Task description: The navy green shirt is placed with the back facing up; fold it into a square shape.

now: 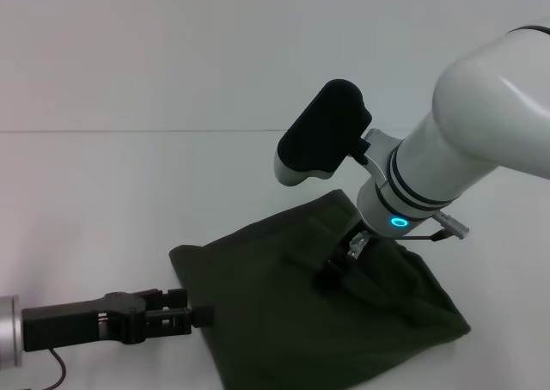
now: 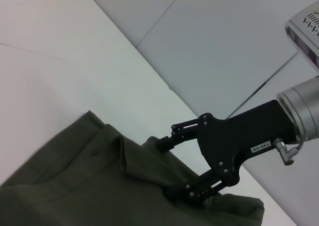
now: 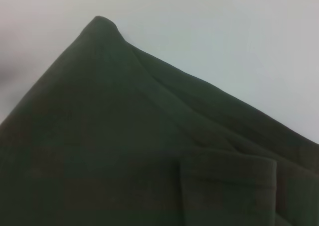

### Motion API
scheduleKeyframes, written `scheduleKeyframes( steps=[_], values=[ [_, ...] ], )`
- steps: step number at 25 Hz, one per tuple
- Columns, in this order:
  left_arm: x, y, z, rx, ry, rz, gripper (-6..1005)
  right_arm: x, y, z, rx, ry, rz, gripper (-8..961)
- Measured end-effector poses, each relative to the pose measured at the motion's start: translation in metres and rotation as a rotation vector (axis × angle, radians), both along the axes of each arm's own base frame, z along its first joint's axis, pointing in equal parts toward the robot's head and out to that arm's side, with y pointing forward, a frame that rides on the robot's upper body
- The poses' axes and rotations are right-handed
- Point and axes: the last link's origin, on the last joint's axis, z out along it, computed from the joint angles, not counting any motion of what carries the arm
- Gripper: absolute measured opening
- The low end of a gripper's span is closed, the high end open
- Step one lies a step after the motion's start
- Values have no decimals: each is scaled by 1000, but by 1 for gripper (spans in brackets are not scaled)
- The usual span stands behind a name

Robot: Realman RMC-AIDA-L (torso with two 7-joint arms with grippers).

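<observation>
The navy green shirt (image 1: 275, 321) lies folded into a rough square on the white table, plain side up, with a few creases. My right gripper (image 1: 344, 265) hangs over its middle. In the left wrist view the right gripper (image 2: 172, 169) is open, its fingers spread wide and their tips down at the cloth (image 2: 75, 186), with nothing held. The right wrist view is filled by the shirt (image 3: 124, 136) with a folded corner pointing away. My left gripper (image 1: 193, 315) lies low at the front left, just off the shirt's left edge.
The white table (image 1: 129, 192) stretches bare to the left of and behind the shirt. A seam line (image 1: 129, 132) crosses the surface farther back. The right arm's large white body (image 1: 481, 124) looms over the shirt's right side.
</observation>
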Motion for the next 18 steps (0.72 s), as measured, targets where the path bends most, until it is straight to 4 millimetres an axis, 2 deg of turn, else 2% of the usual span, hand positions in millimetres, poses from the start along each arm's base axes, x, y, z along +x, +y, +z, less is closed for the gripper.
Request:
scheduleKeyframes(
  steps=[7,18],
  values=[
    [0,0,0,-1,0,-1,941,1,-1,-1,-6,-5,0,887],
    [1,0,-1,-2,-2,-3,939,3,0,-2,-1,-10,-2,444]
  ],
)
